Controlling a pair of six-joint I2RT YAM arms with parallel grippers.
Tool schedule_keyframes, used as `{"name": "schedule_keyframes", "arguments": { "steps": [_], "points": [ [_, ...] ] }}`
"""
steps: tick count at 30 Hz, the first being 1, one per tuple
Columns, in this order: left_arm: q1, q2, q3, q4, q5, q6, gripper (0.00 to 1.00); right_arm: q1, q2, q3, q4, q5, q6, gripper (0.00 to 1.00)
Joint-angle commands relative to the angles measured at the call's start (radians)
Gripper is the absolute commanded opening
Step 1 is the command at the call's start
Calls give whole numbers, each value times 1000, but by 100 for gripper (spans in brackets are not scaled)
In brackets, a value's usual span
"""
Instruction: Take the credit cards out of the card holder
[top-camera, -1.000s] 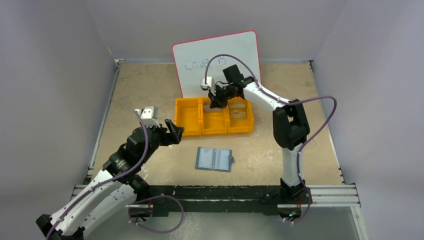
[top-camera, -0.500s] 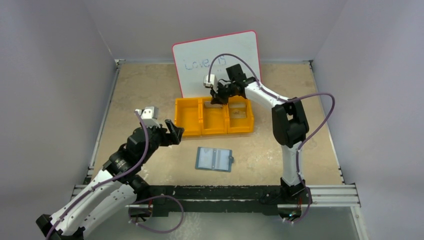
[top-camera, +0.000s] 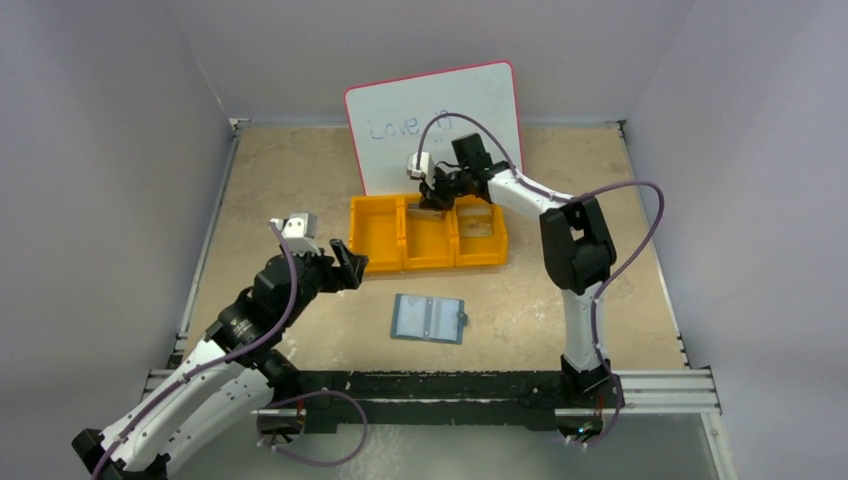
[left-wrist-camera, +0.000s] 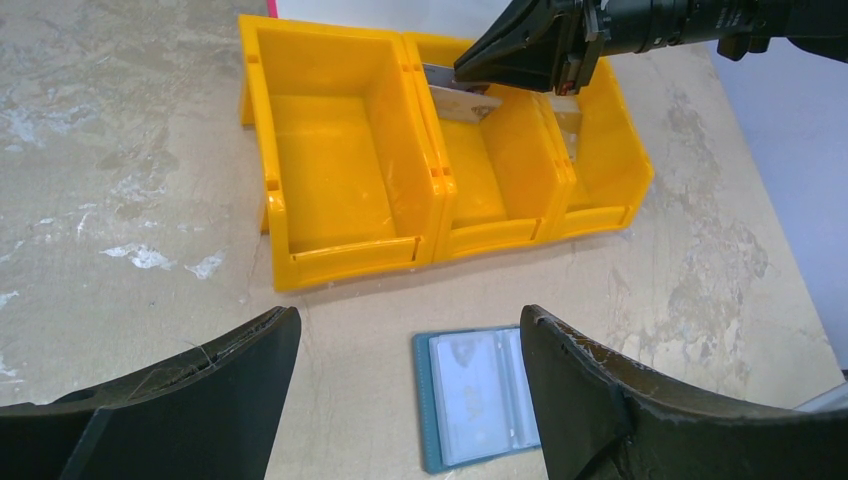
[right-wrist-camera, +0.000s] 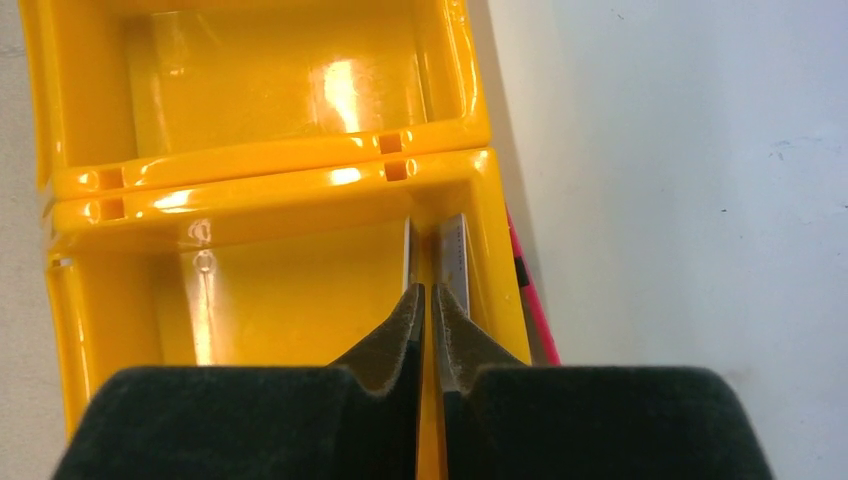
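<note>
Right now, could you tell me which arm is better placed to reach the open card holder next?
Left, probably: the left tool is open and empty, just short of the card holder. The right tool is farther off over the orange bin, nearly shut on nothing.

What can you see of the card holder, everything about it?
The card holder is a small teal-blue bifold lying open and flat on the table, its pale blue-grey inside facing up. Two pocketed halves meet at a centre fold, and a small closure tab sticks out from its right edge in the top view. The pockets look glossy. It sits on the near side of the orange bin, apart from it, and only the table touches it. Whether any card is inside is unclear.
</note>
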Motion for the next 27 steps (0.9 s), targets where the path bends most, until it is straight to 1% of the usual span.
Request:
{"name": "schedule_keyframes", "arguments": {
  "steps": [1, 3, 11, 14, 16, 20, 21, 23, 24, 27],
  "points": [
    [1, -4, -1, 23, -13, -7, 81, 0, 23, -14, 85, -22, 17, 8],
    [0, -4, 0, 21, -13, -7, 81, 0, 23, -19, 85, -27, 20, 8],
    [0, -3, -3, 25, -14, -7, 81, 0, -26, -36, 118, 41, 57, 9],
    [0, 3, -5, 27, -14, -10, 81, 6, -72, -57, 125, 49, 107, 14],
    [0, 8, -10, 36, -13, -11, 81, 11, -131, -115, 191, 79, 172, 17],
    [0, 24, -14, 57, -7, -14, 81, 25, -258, -268, 339, 122, 244, 22],
    [1, 28, -13, 58, -6, -15, 81, 27, -283, -294, 372, 127, 266, 26],
    [0, 35, -12, 61, -8, -18, 81, 32, -313, -326, 392, 119, 280, 35],
    [0, 38, -12, 64, -7, -20, 81, 38, -318, -333, 395, 132, 284, 37],
    [0, 41, -9, 72, -4, -21, 81, 65, -308, -339, 382, 214, 286, 38]
  ]
}}
